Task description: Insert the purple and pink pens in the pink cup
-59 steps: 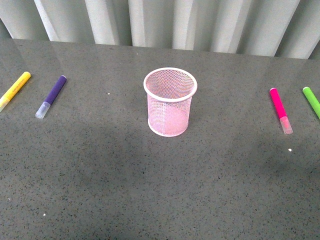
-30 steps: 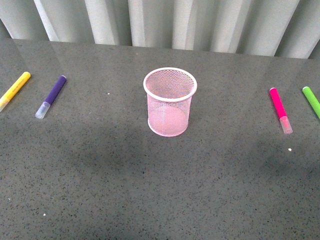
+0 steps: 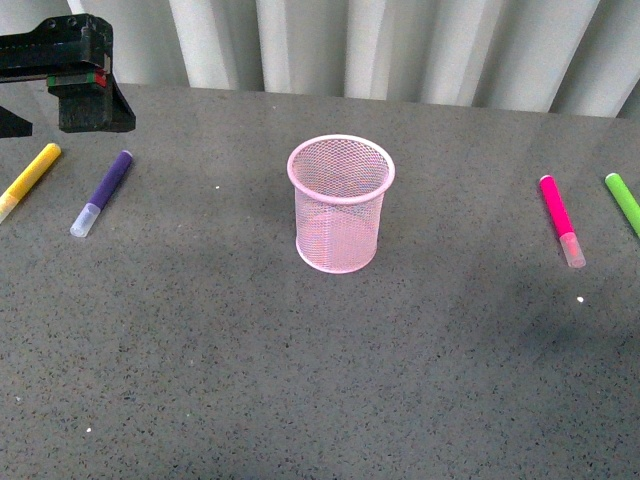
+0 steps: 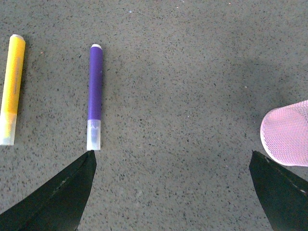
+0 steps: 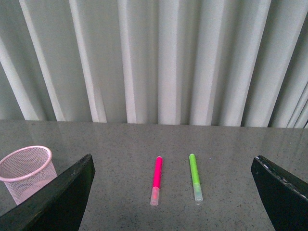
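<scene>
Viewing from the front: pink cup (image 3: 340, 205) upright at centre of table (image 3: 300, 400), mouth up to receive; purple pen (image 3: 103, 192) flat at far left beside yellow marker (image 3: 30, 178), pink pen (image 3: 560, 218) flat at far right beside green marker (image 3: 622, 200), one on each arm's side; left arm (image 3: 82, 85) poised above the purple pen's side.

Left wrist: left gripper (image 4: 172, 159) spread wide, empty, purple pen's cap just beside one fingertip, probably lining up a grasp.

Right wrist: right gripper (image 5: 173, 159) equally spread, empty, well short of the pink pen ahead.

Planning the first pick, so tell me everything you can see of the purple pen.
The purple pen lies flat on the grey speckled table, left of the pink cup, beside the yellow marker without touching it. Dark purple plastic-looking barrel, translucent pale cap on the end nearer the robot. The open left gripper hovers above, not touching.
</scene>
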`<state>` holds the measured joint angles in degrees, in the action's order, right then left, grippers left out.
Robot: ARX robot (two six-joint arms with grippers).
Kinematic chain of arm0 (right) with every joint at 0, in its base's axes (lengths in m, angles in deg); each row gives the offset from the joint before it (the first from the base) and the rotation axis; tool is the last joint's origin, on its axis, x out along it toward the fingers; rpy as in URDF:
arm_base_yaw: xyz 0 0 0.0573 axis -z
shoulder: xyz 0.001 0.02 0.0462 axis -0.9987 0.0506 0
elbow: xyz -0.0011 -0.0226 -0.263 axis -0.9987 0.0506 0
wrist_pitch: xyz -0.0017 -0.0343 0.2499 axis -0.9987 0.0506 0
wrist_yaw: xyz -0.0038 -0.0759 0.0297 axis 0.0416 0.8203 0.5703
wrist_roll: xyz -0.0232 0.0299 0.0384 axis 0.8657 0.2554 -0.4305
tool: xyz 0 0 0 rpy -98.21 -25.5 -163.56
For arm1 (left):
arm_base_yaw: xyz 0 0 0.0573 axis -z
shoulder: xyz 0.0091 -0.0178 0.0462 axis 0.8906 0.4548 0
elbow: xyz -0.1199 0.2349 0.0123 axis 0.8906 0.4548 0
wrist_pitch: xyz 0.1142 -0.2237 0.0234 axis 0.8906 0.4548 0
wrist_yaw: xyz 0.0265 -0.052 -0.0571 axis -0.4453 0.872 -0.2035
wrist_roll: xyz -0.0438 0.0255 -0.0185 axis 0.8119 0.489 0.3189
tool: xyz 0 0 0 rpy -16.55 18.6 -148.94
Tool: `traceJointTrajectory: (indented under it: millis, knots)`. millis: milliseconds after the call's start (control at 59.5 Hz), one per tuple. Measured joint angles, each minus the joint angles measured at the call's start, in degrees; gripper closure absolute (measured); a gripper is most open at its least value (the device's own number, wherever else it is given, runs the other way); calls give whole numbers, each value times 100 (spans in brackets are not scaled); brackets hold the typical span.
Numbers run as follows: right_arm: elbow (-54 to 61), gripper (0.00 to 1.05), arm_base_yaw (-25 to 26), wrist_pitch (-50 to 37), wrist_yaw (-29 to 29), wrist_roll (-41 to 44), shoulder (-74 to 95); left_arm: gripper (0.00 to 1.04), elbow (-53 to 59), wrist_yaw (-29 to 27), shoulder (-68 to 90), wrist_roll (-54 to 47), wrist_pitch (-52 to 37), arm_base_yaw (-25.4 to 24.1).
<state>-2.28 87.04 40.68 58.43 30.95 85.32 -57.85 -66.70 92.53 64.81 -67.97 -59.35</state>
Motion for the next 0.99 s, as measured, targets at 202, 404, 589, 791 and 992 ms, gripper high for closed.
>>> traceJointTrajectory:
  millis: [202,404,589,791,992]
  knots:
    - [0,7,0,0,2,0,0,7,-951,-96,1056,-468,155,-186]
    - [0,7,0,0,2,0,0,7,-1725,-120,1825,-793,262,-258]
    - [0,7,0,0,2,0,0,7,-2205,-164,2380,-1043,339,-280]
    - [0,7,0,0,2,0,0,7,-2404,-173,2798,-1121,339,-278]
    - [0,7,0,0,2,0,0,7,-2557,-225,3060,-1121,339,-278]
